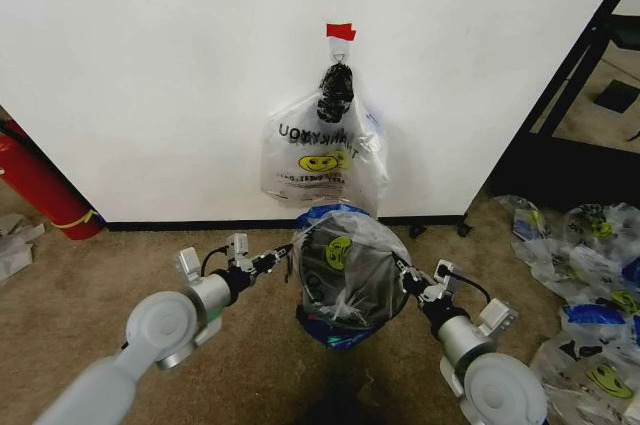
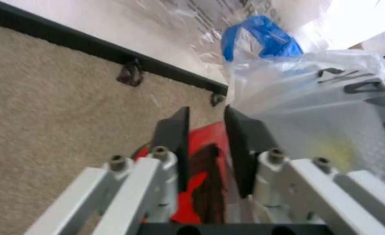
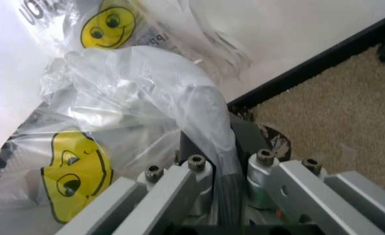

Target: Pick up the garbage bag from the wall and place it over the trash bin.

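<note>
Your right gripper [image 3: 222,196] clamps a fold of the garbage bag [image 1: 345,265], already draped over the trash bin [image 1: 335,330]; your left gripper [image 2: 205,142] has its jaws open beside the bin's rim. Spread evenly (avoid tearing). Beyond, spare bags [image 1: 320,150] hang on the wall [image 1: 150,65].

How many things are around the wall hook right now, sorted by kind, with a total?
Bag draped over the bin: 1
Bundle of bags hanging on the hook: 1
Trash bin: 1
Red tape strip: 1
Red cylinder: 1
End effectors: 2, left end effector and right end effector, one at each side of the bin
Total: 7
</note>
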{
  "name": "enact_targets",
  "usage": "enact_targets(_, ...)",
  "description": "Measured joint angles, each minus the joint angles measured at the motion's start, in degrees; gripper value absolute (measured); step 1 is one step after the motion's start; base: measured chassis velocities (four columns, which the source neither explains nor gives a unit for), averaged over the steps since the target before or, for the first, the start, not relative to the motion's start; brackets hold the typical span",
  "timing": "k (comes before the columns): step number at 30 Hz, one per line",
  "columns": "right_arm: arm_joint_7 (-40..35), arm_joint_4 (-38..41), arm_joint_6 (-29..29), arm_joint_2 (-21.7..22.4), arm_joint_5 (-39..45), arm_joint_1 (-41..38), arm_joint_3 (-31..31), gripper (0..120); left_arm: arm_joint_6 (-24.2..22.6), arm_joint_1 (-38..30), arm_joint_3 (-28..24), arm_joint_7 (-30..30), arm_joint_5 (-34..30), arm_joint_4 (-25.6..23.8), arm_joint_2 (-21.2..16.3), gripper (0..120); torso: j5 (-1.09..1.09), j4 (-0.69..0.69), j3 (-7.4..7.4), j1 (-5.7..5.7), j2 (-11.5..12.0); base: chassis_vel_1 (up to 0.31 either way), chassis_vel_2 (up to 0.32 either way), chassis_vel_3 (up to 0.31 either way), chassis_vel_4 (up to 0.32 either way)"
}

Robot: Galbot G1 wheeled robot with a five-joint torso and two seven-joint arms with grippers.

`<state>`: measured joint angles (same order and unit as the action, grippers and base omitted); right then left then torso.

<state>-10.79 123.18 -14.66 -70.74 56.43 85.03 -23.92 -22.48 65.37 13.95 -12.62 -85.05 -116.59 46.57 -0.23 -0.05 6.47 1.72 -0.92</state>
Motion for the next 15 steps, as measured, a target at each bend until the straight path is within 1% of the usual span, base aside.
enact_targets(3, -0.1, -0.7, 0.2, 0.0, -0.1, -0.1, -0.1, 1, -0.3, 0.4, 0.6, 0.4, 0.6, -0.6, -1.0, 41, 0.0, 0.0, 0.0, 0.0, 0.0, 0.0, 0.0, 0.0, 0.0)
enact_targets(5, -0.1, -0.8, 0.2, 0.0, -0.1, -0.1, -0.1, 1, -0.3, 0.4, 0.7, 0.4, 0.8, -0.7, -1.2, 43, 0.0, 0.0, 0.0, 0.0, 0.0, 0.0, 0.0, 0.0, 0.0)
enact_targets(11, -0.1, -1.4, 0.4, -0.1, -0.2, -0.3, -0.4, 1, 0.9, 1.1, 0.9, 0.7, 5.1, -1.2, -2.6, 68, -0.01, 0.0, 0.0, 0.0, 0.0, 0.0, 0.0, 0.0, 0.0)
enact_targets(12, -0.1, -1.4, 0.4, -0.1, -0.2, -0.3, -0.4, 1, 0.9, 1.1, 0.9, 0.7, 5.1, -1.2, -2.6, 68, -0.01, 0.0, 0.0, 0.0, 0.0, 0.0, 0.0, 0.0, 0.0)
enact_targets(13, -0.1, -1.4, 0.5, -0.1, -0.3, -0.3, -0.4, 1, 1.0, 1.1, 1.2, 0.5, 5.3, -1.4, -2.7, 73, -0.01, 0.0, 0.0, 0.0, 0.0, 0.0, 0.0, 0.0, 0.0)
enact_targets(15, -0.1, -1.7, 0.9, -0.3, -1.7, -0.3, -0.4, 1, 1.3, 0.8, 2.8, -2.7, 5.9, -2.9, -2.8, 83, 0.0, 0.0, 0.0, 0.0, 0.0, 0.0, 0.0, 0.0, 0.0)
